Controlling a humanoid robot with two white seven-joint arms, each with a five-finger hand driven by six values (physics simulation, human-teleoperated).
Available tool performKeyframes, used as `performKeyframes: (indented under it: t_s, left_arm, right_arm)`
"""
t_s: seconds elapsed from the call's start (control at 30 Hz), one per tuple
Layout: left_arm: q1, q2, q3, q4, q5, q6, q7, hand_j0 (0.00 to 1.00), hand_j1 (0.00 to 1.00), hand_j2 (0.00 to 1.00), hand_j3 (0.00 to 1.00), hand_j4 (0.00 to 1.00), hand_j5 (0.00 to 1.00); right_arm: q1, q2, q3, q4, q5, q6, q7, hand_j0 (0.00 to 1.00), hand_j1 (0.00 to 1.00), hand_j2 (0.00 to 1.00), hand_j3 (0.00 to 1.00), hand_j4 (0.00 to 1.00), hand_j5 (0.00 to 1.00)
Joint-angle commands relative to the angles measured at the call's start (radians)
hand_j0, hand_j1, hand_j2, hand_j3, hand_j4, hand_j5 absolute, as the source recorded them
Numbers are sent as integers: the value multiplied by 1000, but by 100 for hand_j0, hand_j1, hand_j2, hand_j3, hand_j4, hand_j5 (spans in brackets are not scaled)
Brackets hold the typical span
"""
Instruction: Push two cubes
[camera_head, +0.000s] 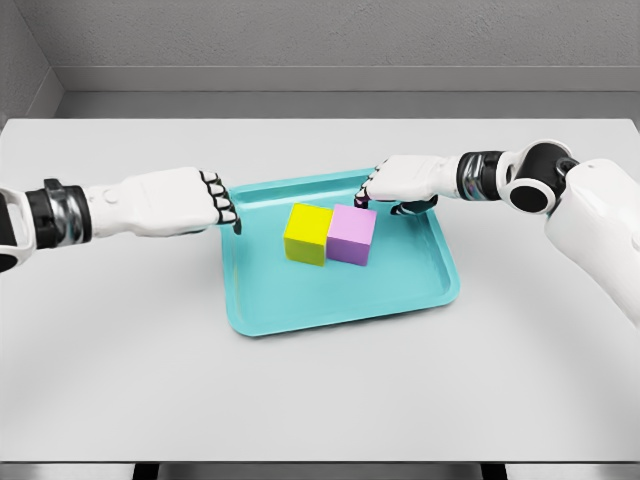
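A yellow cube (307, 233) and a pink cube (352, 234) sit side by side, touching, in the middle of a teal tray (340, 300). My left hand (222, 205) hangs over the tray's left rim with its fingers curled downward, a short gap left of the yellow cube. My right hand (372, 190) reaches in from the right, fingers curled, its fingertips just above the pink cube's far top edge. Neither hand holds anything.
The tray lies on a white table (120, 330) that ends at a grey back wall. The table's front edge runs along the bottom of the view.
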Motion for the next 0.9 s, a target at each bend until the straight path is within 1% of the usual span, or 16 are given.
performKeyframes:
  t_s: [0.0,0.03,0.1,0.13,0.2,0.23,0.3,0.33,0.37,0.4,0.5,0.57,0.87]
  left_arm:
    - [2,35,34,12,30,2,2,69,69,69,69,69,69]
    - [5,41,34,13,30,2,2,72,72,72,72,72,72]
    - [5,44,36,36,31,2,2,84,84,84,84,84,84]
    - [5,59,37,42,39,2,4,85,85,85,85,85,85]
    - [9,79,54,47,59,2,4,97,97,97,97,97,97]
    - [9,84,54,47,61,2,4,100,100,100,100,100,100]
    - [9,98,66,48,61,2,4,100,100,100,100,100,100]
    - [9,98,66,58,65,2,4,100,100,100,100,100,100]
    - [11,99,66,79,91,2,4,100,100,100,100,100,100]
    - [9,99,66,90,94,2,4,100,100,100,100,100,100]
    - [11,99,68,91,96,2,4,100,100,100,100,100,100]
    - [11,101,68,93,96,2,4,100,100,100,100,100,100]
    - [21,99,69,107,94,2,2,100,100,100,100,100,100]
  right_arm:
    - [2,0,12,-2,27,-30,10,65,65,65,65,65,65]
    - [5,0,12,-3,27,-30,10,65,65,65,65,65,65]
    - [6,-1,12,-3,27,-30,10,65,65,65,65,65,65]
    - [6,-1,12,-3,25,-30,10,65,65,65,65,65,65]
    - [8,-6,12,-3,24,-30,10,65,65,65,65,65,65]
    - [9,-7,12,-3,24,-30,10,65,65,65,65,65,65]
    - [9,-9,12,-5,22,-30,10,65,65,65,65,65,65]
    - [8,-11,11,-3,24,-30,10,65,65,65,65,65,65]
    - [5,-15,9,0,27,-30,10,65,65,65,65,65,65]
    - [5,-15,9,8,29,-30,10,65,65,65,65,65,65]
    - [5,-15,9,12,30,-30,10,65,65,65,65,65,65]
    - [-2,-15,8,41,30,-30,10,65,65,65,65,65,65]
    - [-15,-9,0,43,29,-30,10,65,65,65,65,65,65]
